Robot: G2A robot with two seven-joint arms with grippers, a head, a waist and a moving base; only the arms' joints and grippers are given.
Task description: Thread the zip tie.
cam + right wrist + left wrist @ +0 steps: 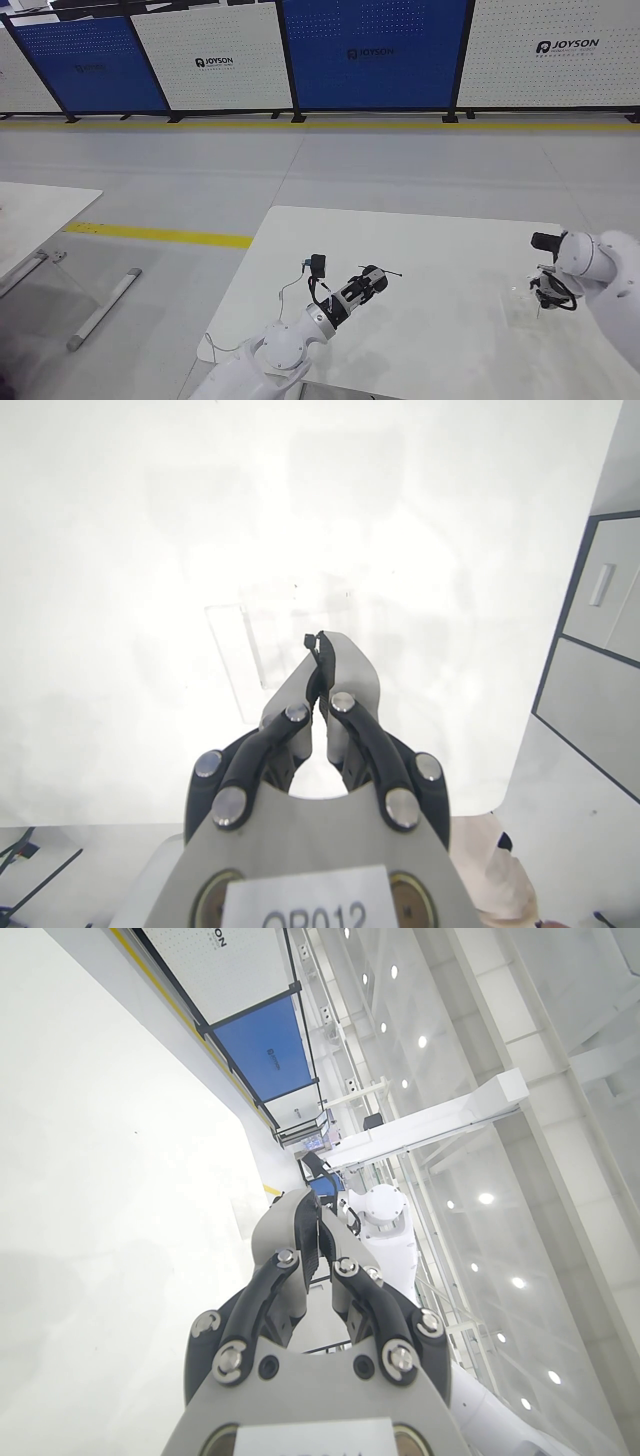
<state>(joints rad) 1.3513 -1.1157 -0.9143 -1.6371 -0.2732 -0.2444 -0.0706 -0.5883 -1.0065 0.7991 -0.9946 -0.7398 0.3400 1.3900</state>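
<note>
White table (430, 235), left gripper (374, 279) at lower centre clamped on zip tie (389, 271), right gripper (543, 292) at right edge pinched on small black piece (309, 641).

Left tool (372, 280) above white table (430, 240), thin black zip tie (390, 271) jutting from its tip, right tool (543, 292) well apart

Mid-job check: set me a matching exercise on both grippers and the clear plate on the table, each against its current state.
Things:
1. left gripper
2. right gripper
3. clear flat plastic plate

States:
A. lies flat on the white table
B. shut on a small black piece at its tips
C. shut on a thin black zip tie that sticks out past its fingers

Pairs: 1-C, 2-B, 3-A.
</note>
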